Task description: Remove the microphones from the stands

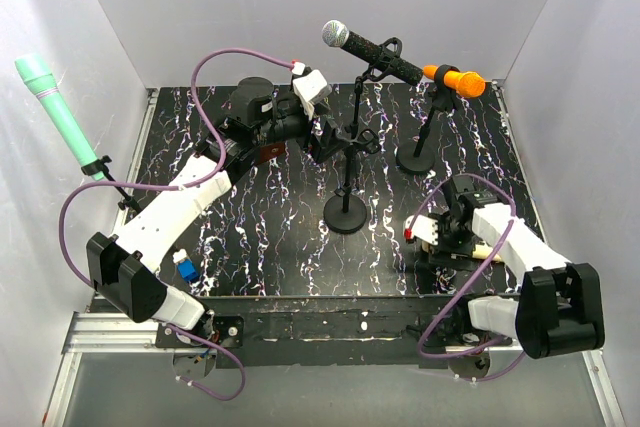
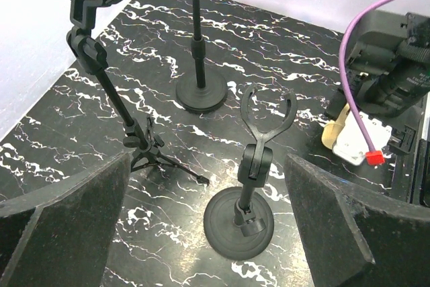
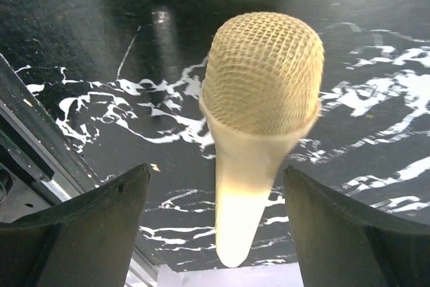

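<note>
A cream microphone (image 3: 259, 99) with a mesh head lies between the spread fingers of my right gripper (image 3: 216, 169), and neither finger touches it. It looks slightly blurred. From above, only a bit of its handle (image 1: 482, 248) shows under the right wrist, low over the table's right front. The empty stand (image 2: 250, 166), with a round base and an open forked clip, stands below my left gripper (image 2: 208, 159). That gripper is open and holds nothing. In the top view the left gripper (image 1: 325, 137) hovers beside the stand (image 1: 347, 209) at the table's middle.
A black microphone with a silver head (image 1: 372, 50) sits on a tripod stand behind the middle. An orange microphone (image 1: 455, 79) rests on a round-base stand at the back right. A teal microphone (image 1: 55, 112) stands at the left edge. White walls enclose the black marbled table (image 1: 260, 247).
</note>
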